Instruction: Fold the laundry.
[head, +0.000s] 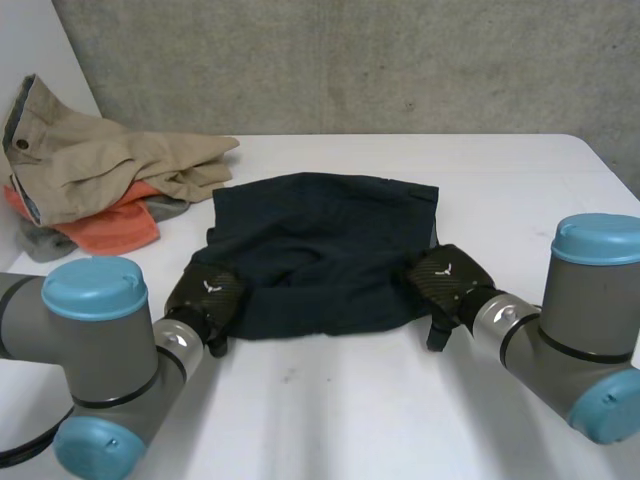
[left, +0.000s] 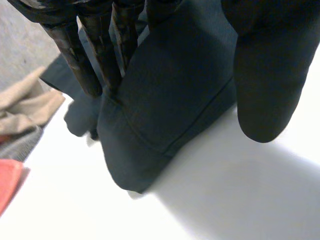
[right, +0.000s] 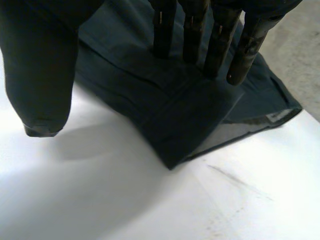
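- Pressing near corners of navy garment (head: 325, 240): left robot hand (head: 205, 292), right robot hand (head: 447, 275); fingers were straight, thumbs apart.
- We judged the unpinched garment could slip and bunch.

Left hand (head: 205, 292) reaches forward, fingers straight, thumb spread; right hand (head: 447, 275) mirrors it.

Grey arms (head: 105, 355), light-blue caps (head: 94, 286), black hands (head: 206, 291)

- White surface (head: 330, 400) in front of the dark navy cloth garment (head: 320, 240): bare, free pass between the arms.
- Far right side: bare too.
- Far left corner: heap of beige, orange and grey clothes (head: 100, 175) blocks it, just beside the garment.
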